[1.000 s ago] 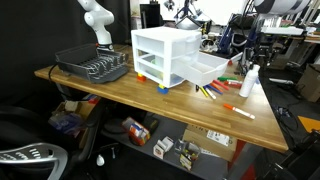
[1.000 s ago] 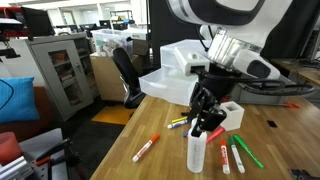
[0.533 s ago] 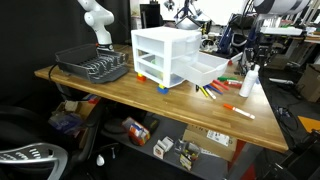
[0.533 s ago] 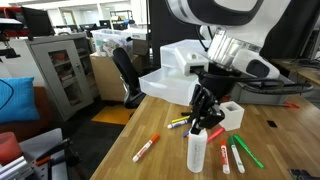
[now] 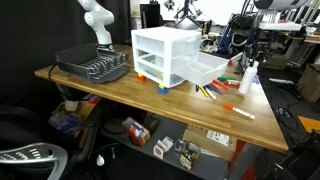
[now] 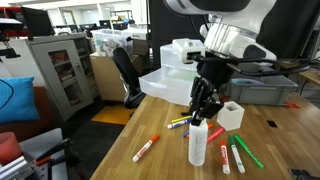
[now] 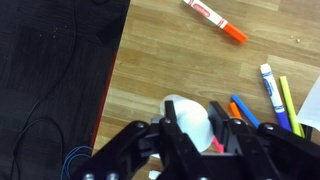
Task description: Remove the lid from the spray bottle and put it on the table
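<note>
Jaws of the black robot gripper [image 6: 203, 117] clamp narrowly on the small white plastic lid [image 7: 185, 116], apparently lifting the slim white spray bottle [image 6: 198, 148] (upright just above the brown wooden table [image 6: 160, 165]).

We are in a robotics lab set inside an open office. A white robot arm [image 5: 97, 25] stands behind the wooden table [image 5: 130, 95], and a larger arm [image 6: 235, 30] reaches over it. The table carries test props: a dish rack [image 5: 95, 66], a drawer unit [image 5: 160, 55] and loose markers [image 6: 146, 150]. Beneath it we see boxes [image 5: 175, 150] of odd parts. Around us stand an office chair [image 6: 124, 72] and a grey cabinet [image 6: 58, 75], with rows of desks [image 6: 75, 15] farther back.
</note>
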Motion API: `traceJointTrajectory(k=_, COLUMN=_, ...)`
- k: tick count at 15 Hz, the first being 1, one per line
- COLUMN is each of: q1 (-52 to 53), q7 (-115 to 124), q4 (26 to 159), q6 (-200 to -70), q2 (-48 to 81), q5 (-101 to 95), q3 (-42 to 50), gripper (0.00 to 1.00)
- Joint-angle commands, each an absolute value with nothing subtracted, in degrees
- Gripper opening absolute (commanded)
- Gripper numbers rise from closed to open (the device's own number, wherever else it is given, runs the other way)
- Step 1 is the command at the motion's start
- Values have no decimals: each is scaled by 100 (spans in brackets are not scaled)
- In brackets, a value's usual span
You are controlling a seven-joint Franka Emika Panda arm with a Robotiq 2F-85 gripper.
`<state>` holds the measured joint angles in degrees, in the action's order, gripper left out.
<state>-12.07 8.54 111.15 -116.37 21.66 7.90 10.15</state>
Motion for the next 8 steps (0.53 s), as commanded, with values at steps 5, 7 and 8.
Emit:
traceJointTrajectory(k=5, q1=-1283, q7=576, q4=11316, q6=-11622, q2=2018, q5=1133, q3=965, gripper=13)
traceJointTrajectory(k=7, q1=-1254, q7=609, q4=11318, q6=-11665, q2=2034, q5=1109, q3=1026, gripper=13)
traceJointTrajectory(k=8, q1=-1478, q7=75, q4=11304, q6=-11537, q2=2003, q5=1754, q3=850, gripper=13)
